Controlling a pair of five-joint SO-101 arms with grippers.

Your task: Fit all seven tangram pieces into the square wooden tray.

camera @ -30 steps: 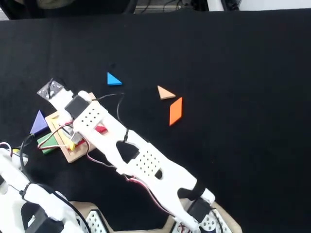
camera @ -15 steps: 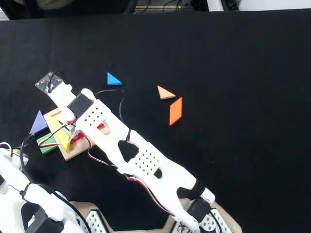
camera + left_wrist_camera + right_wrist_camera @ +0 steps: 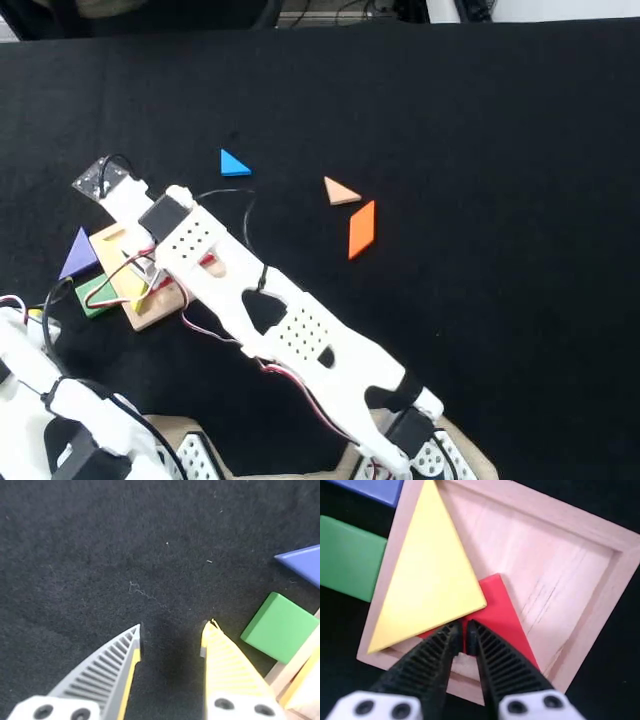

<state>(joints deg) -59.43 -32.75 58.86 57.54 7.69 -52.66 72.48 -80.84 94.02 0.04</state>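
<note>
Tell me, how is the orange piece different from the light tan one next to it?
The orange parallelogram has four sides; the tan triangle has three. The orange parallelogram is brighter and longer than the tan triangle. Both lie flat on the black cloth, outside the wooden tray.

**Three cameras: one fixed overhead and one on each wrist, all aimed down at the table (image 3: 480, 120).**

The whole table is seen from high up on the arms' side, with both arm bases lying at the near edge. The left wrist camera is held low over the black cloth and looks past the left pincer (image 3: 174, 625); the green piece (image 3: 280, 627) and a corner of the tray (image 3: 291, 669) are taken in. The right wrist camera is pointed almost straight down into the tray from close by, past the right pincer (image 3: 464, 625). The tray, the green piece and the violet triangle (image 3: 80, 252) are shared by all three views.
</note>
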